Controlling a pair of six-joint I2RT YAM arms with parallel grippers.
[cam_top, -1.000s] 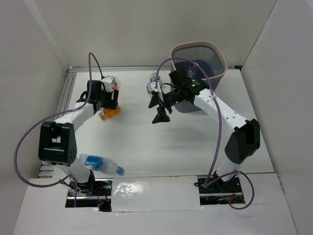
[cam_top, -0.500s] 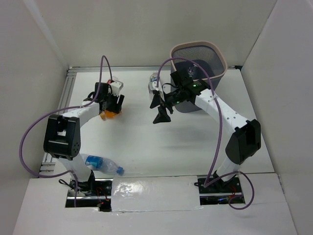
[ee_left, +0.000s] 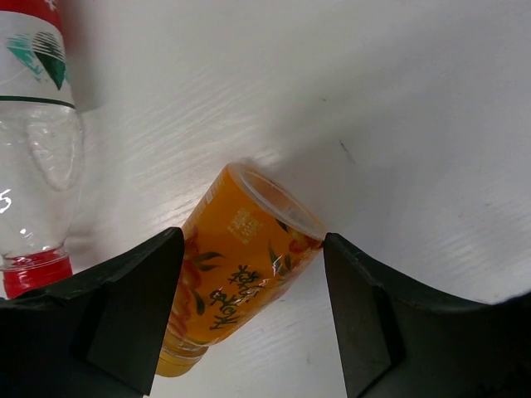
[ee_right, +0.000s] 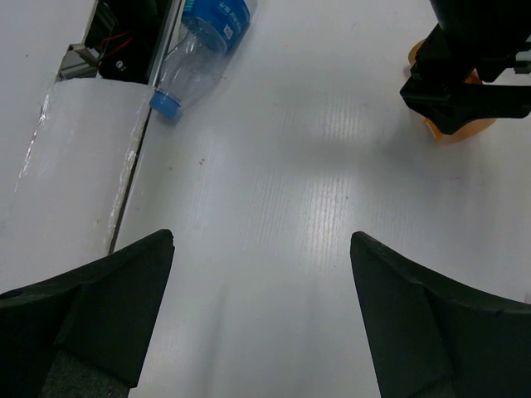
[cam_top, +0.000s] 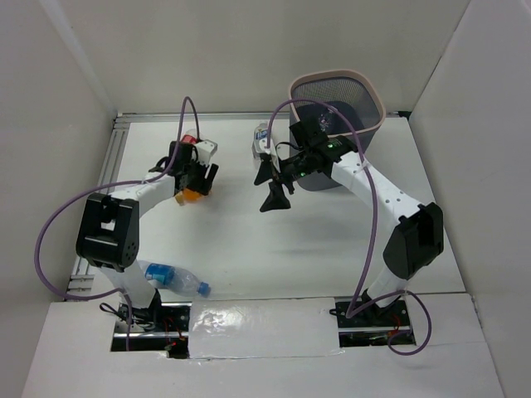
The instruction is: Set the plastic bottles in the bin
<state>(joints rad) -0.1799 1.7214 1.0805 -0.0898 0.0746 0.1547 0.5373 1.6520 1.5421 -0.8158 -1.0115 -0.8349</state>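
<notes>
My left gripper (cam_top: 196, 181) is open, its jaws on either side of an orange-labelled bottle (ee_left: 241, 274) that lies on the table; the bottle also shows in the top view (cam_top: 191, 196). A clear bottle with red label and cap (ee_left: 33, 141) lies just left of it, its label showing in the top view (cam_top: 190, 138). My right gripper (cam_top: 270, 184) is open and empty above the table's middle. A blue-labelled bottle (cam_top: 170, 278) lies near the left arm's base and shows in the right wrist view (ee_right: 203, 50). Another clear bottle (cam_top: 260, 139) stands left of the mesh bin (cam_top: 377, 99).
White walls close in the table on the left, back and right. A metal rail (cam_top: 116, 145) runs along the left edge. A shiny white strip (ee_right: 75, 174) covers the near edge between the arm bases.
My left gripper has swung right and down to straddle the orange bottle. The right arm has barely moved.
</notes>
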